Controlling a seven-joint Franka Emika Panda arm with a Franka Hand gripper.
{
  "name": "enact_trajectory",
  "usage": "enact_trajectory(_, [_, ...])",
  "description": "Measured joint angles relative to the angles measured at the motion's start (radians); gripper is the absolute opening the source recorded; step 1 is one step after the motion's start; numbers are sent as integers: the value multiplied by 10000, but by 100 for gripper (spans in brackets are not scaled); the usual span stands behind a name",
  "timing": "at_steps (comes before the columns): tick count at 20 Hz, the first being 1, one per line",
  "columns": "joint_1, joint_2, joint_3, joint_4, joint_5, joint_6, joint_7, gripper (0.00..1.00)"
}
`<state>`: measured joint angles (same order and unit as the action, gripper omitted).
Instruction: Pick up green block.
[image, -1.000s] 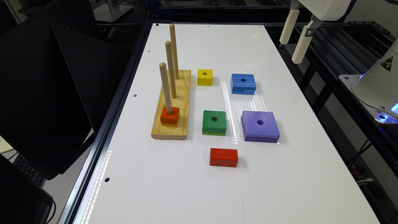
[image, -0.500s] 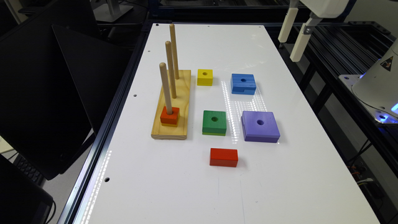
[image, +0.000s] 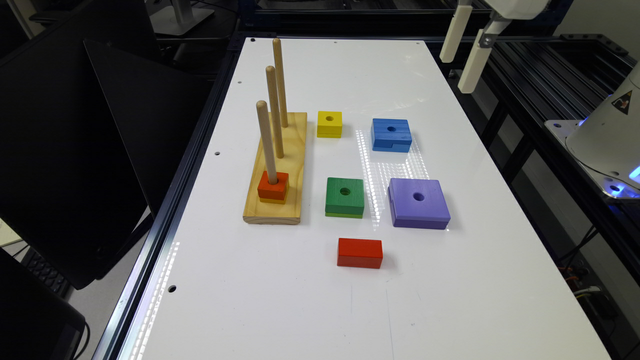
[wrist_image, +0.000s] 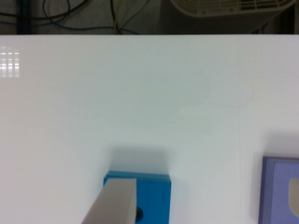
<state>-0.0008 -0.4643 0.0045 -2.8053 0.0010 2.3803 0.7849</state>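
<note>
Since a second ago the gripper (image: 467, 52) has crept a little toward the exterior view's left along the upper right of the frame; the blocks on the table (image: 450, 300) have not stirred. It hangs high over the far right edge, well apart from everything. In the exterior view two pale fingers (image: 475, 62) stand apart with a gap between them, and the wrist view catches one finger (wrist_image: 114, 205) over the blue block (wrist_image: 149, 193); I'd call it spread and holding nothing.

The green block (image: 345, 196) lies flat at mid-frame, between the wooden peg base (image: 280, 200) and the purple block (image: 419, 202), apart from both, with the red block (image: 360, 252) nearer the camera.

It looks like painted wood: stiff, light, not fragile, perhaps a bit slick on the paint. I'd take it across two opposite flat sides; the sides facing base and purple block have room for a finger each.

No readable writing; just a warning triangle sticker (image: 623, 101) at the right.
</note>
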Motion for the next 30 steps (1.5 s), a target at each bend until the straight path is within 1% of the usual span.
enact_trajectory(3, [0, 377, 0, 245, 0, 179, 0, 100])
enact_trajectory(4, [0, 646, 0, 405, 0, 306, 0, 100])
enact_trajectory(8, [3, 1381, 3, 889, 0, 538, 0, 100])
enact_trajectory(11, [13, 1884, 15, 1327, 0, 557, 0, 100])
enact_trajectory(14, [35, 2206, 46, 1640, 6, 557, 1, 100])
enact_trajectory(16, [39, 2374, 100, 1813, 31, 557, 4, 100])
enact_trajectory(17, [40, 2458, 141, 1898, 63, 557, 5, 100])
enact_trajectory(19, [42, 2620, 258, 2071, 134, 557, 29, 100])
enact_trajectory(20, [42, 2692, 318, 2149, 147, 557, 66, 100])
enact_trajectory(21, [42, 2754, 370, 2216, 150, 557, 111, 100])
enact_trajectory(23, [42, 2902, 511, 2371, 150, 557, 251, 100])
enact_trajectory(25, [42, 3015, 610, 2485, 151, 557, 355, 100])
enact_trajectory(27, [42, 3111, 686, 2574, 151, 557, 426, 100])
enact_trajectory(30, [41, 3185, 720, 2634, 151, 557, 444, 100])
